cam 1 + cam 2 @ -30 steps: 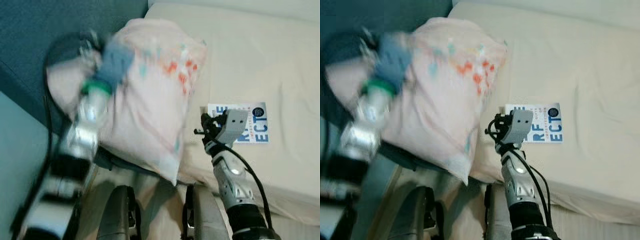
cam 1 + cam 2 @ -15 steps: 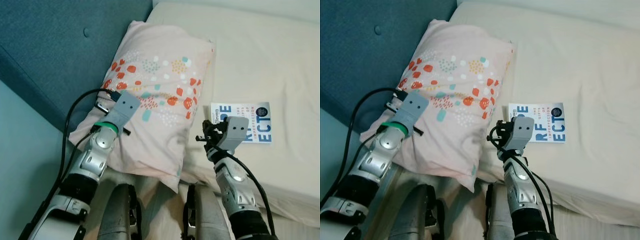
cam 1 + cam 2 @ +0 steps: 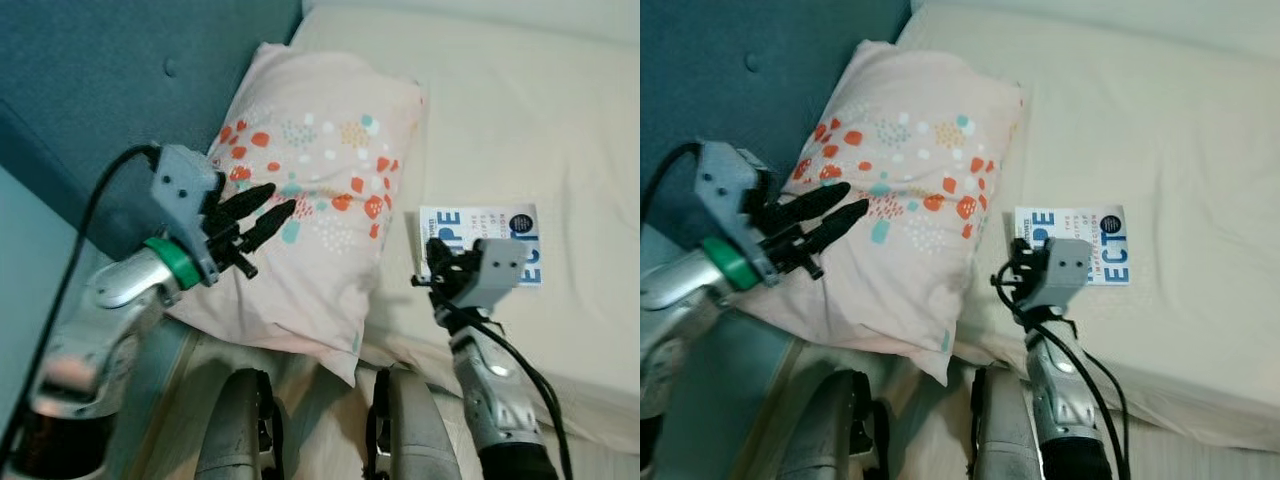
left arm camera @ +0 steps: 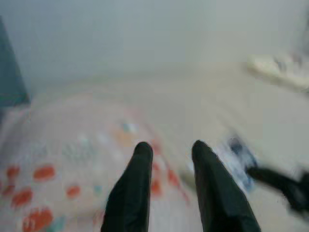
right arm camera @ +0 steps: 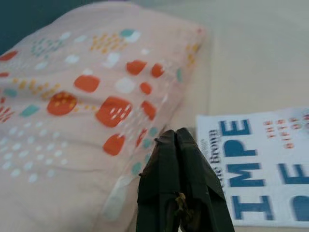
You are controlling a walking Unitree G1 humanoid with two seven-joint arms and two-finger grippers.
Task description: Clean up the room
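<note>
The book (image 3: 480, 243) lies flat on the bed (image 3: 540, 130), just beside the pillow (image 3: 320, 200), its long axis running across the bed. The right pincer (image 3: 437, 268) is held at the book's near left corner with its fingers pressed together on nothing; it is judged the nearer arm for a pick-up. The left pincer (image 3: 272, 215) hovers over the pillow, fingers parted and empty. No containers are seen.
</note>
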